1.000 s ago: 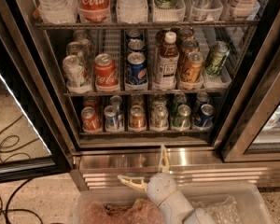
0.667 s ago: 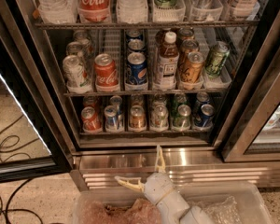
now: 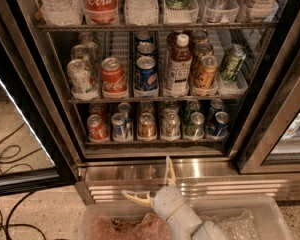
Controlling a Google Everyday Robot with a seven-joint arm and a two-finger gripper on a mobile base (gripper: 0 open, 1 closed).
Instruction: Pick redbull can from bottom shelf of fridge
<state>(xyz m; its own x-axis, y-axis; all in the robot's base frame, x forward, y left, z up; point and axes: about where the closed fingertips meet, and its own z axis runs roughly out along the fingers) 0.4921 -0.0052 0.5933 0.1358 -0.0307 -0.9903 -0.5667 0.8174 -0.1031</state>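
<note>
A fridge (image 3: pixel 225 171) seen from the front. The redbull can (image 3: pixel 118 125) stands at the front of the 2nd lane from the left on the bottom shelf (image 3: pixel 155 142), between a red can (image 3: pixel 96 127) and an orange can (image 3: pixel 146 125). The gripper (image 3: pixel 145 175) hangs near, below the shelf, spread wide and empty.

speckled floor (image 3: pixel 45 211) with black cables (image 3: pixel 5 154)

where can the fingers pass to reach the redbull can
Free: the steel sill between the bottom shelf and the open gripper at lower centre; the dark gap above the can tops. Crowded: the redbull can sits close between the red can and orange can.
</note>
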